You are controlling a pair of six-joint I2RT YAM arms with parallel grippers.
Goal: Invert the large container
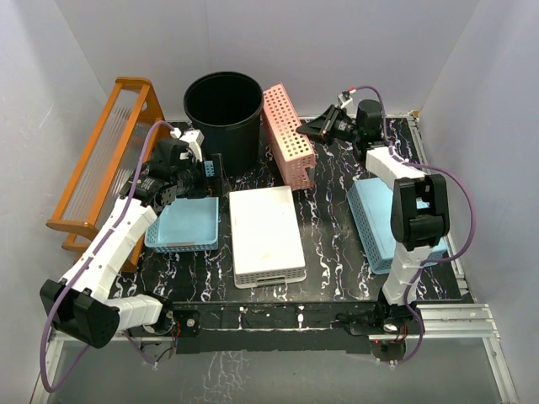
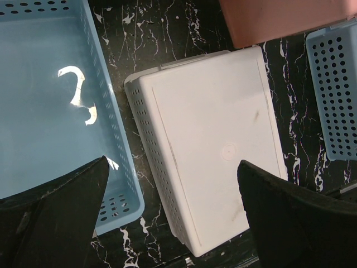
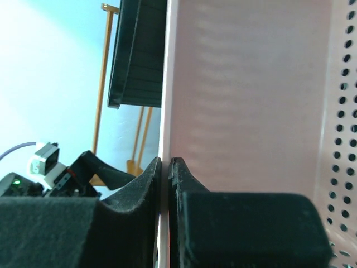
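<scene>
Top external view first: the black bin [image 1: 223,109] is standing upright, mouth open to the ceiling. It's at the back of the table [image 1: 328,210], behind the white basket [image 1: 266,234] and a bit to its left, so it's not flipped yet. The white basket sits pretty much dead centre, bottom up.

Right behind the white basket and slightly to the right, a pink basket [image 1: 289,135] is up on its side next to the bin. I can't tell if the two actually touch. The right gripper [image 1: 306,130] is at the pink one's right face. On the right wrist cam its fingers [image 3: 139,184] are pinched tight on the pink wall, with only that thin wall between them.

The left gripper [image 1: 208,178] hovers just off the white basket's back-left corner, jaws spread wide and holding nothing. The left wrist cam looks down at a slant between them at the white basket. A blue basket [image 2: 50,111] sits just beside the white one on its left. A second blue basket [image 1: 375,223] is off to the white one's right with a gap between them. A wooden rack [image 1: 105,160] stands well off to its left.
</scene>
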